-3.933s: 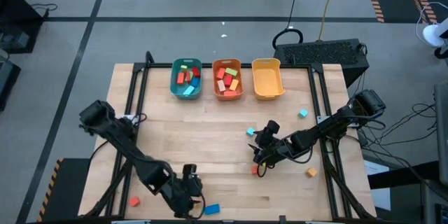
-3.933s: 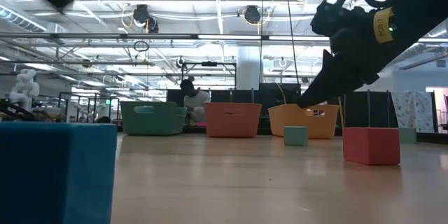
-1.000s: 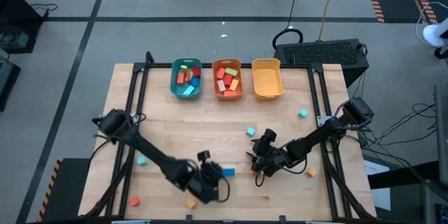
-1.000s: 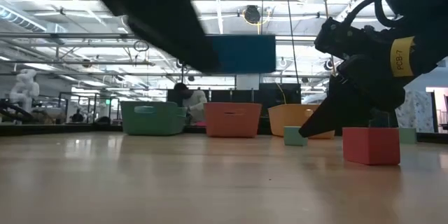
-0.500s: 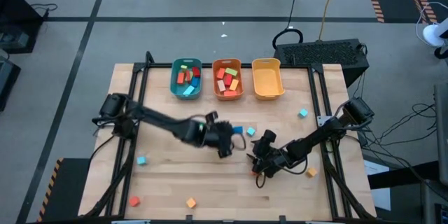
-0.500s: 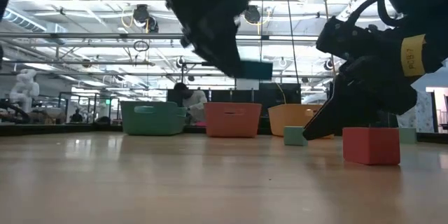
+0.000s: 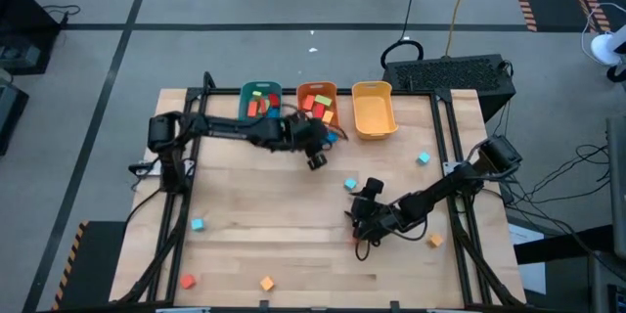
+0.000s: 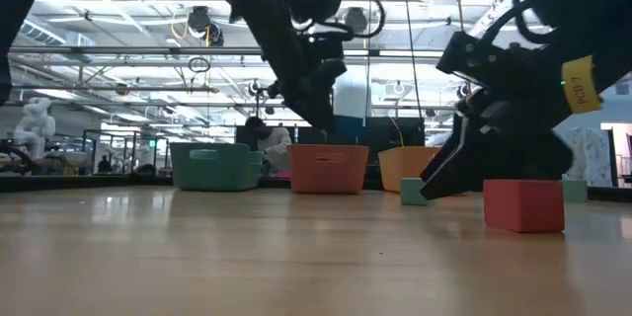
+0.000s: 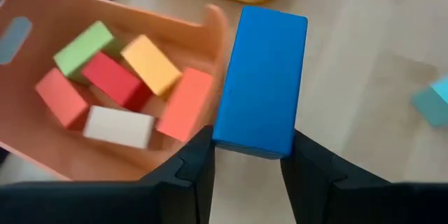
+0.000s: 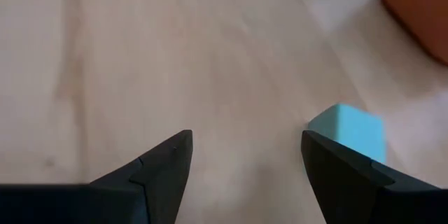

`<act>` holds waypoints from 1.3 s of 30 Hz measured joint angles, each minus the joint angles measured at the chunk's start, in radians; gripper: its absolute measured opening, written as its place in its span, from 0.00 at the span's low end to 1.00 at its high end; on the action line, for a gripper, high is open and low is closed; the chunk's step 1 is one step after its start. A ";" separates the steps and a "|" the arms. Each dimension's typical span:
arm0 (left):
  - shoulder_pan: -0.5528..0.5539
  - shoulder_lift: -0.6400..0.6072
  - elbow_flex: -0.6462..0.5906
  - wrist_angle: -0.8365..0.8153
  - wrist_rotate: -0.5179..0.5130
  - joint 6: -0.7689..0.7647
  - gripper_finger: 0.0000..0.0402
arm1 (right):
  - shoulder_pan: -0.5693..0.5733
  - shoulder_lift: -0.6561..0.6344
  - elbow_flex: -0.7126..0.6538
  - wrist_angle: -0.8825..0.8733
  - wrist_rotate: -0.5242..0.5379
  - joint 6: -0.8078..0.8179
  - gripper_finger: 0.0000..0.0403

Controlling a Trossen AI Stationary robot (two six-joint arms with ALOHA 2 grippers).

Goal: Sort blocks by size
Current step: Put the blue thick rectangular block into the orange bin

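Orange bin (image 9: 42, 147) cut off

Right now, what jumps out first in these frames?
The left gripper, shut on a long blue block, hangs at the edge of the orange bin, which already holds several blocks. Mid-table, the right gripper is open just above the wood, with a light blue cube close ahead.

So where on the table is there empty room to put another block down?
The widest bare wood lies in the middle-left, between the bins and the small blocks along the near edge. The yellow bin looks empty too. It is crowded around the right fingers and by the orange bin, where the left fingers hold a blue block.
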 joint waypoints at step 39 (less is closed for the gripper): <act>0.353 0.140 0.000 0.179 0.290 0.148 0.42 | -0.135 0.000 0.000 -0.005 -0.014 -0.119 0.64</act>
